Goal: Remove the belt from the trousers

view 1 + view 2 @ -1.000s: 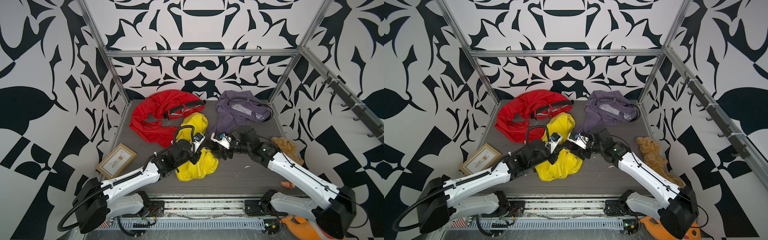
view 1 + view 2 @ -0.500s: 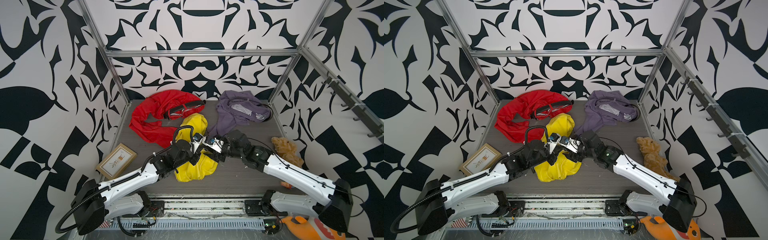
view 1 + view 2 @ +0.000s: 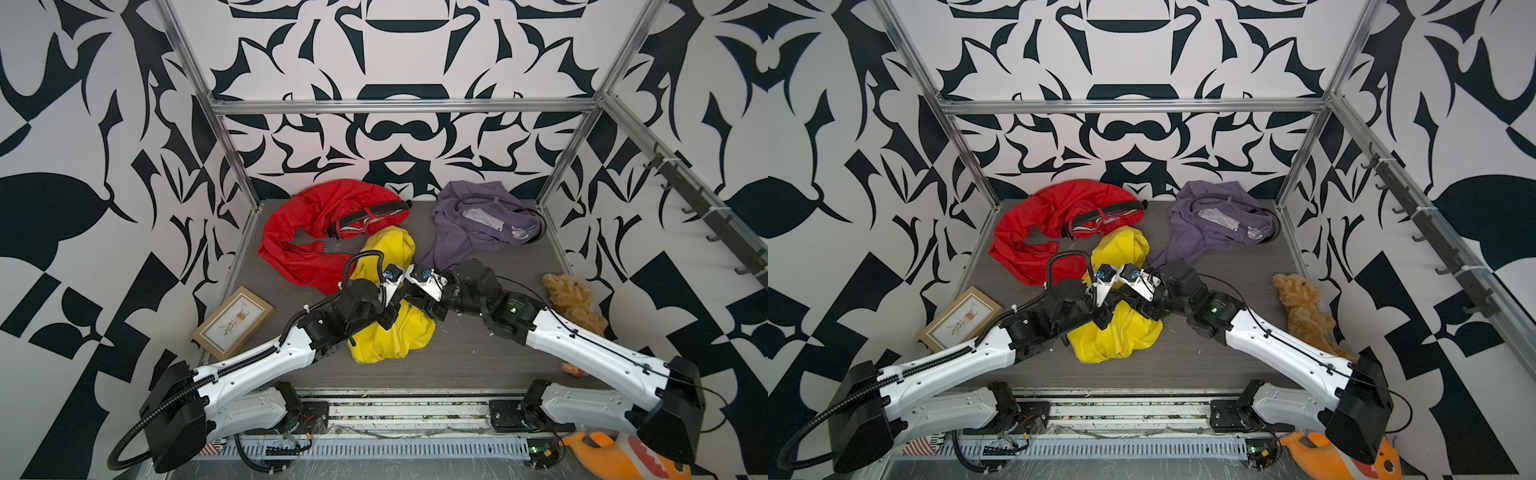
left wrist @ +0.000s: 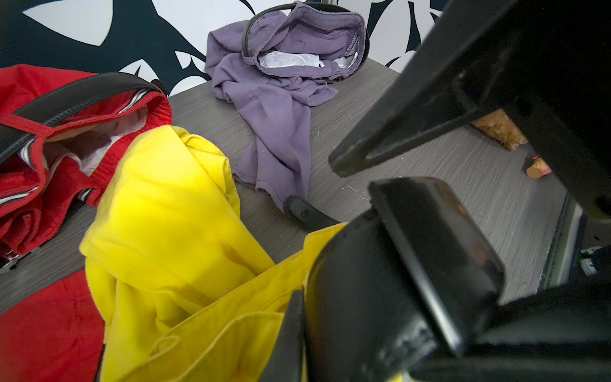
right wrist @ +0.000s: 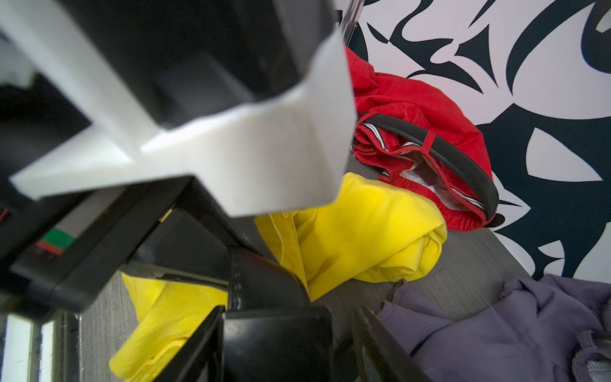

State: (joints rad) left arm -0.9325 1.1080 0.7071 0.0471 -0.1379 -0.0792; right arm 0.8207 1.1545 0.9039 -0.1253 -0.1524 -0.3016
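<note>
The yellow trousers (image 3: pixel 390 332) (image 3: pixel 1117 336) lie bunched mid-table. Their black belt (image 4: pixel 363 281) arcs up out of the waistband, and its tip (image 4: pixel 304 213) rests on the table. Both grippers meet over the waistband. My left gripper (image 3: pixel 388 318) (image 4: pixel 297 330) is shut on the yellow waistband beside the belt. My right gripper (image 3: pixel 419 305) (image 5: pixel 287 334) stands open with its jaws on either side of the belt's black buckle end (image 5: pixel 277 340). One finger is against the buckle end. A gap remains at the other finger (image 5: pixel 373 334).
Red trousers (image 3: pixel 316 232) with a black belt lie at the back left. Purple trousers (image 3: pixel 478 220) with a belt lie at the back right. A framed picture (image 3: pixel 232 322) sits at the left edge and a teddy bear (image 3: pixel 571 299) at the right edge.
My right arm has swung left to meet the left gripper over the yellow trousers, and its jaws have narrowed around the belt. The left arm has hardly moved.
</note>
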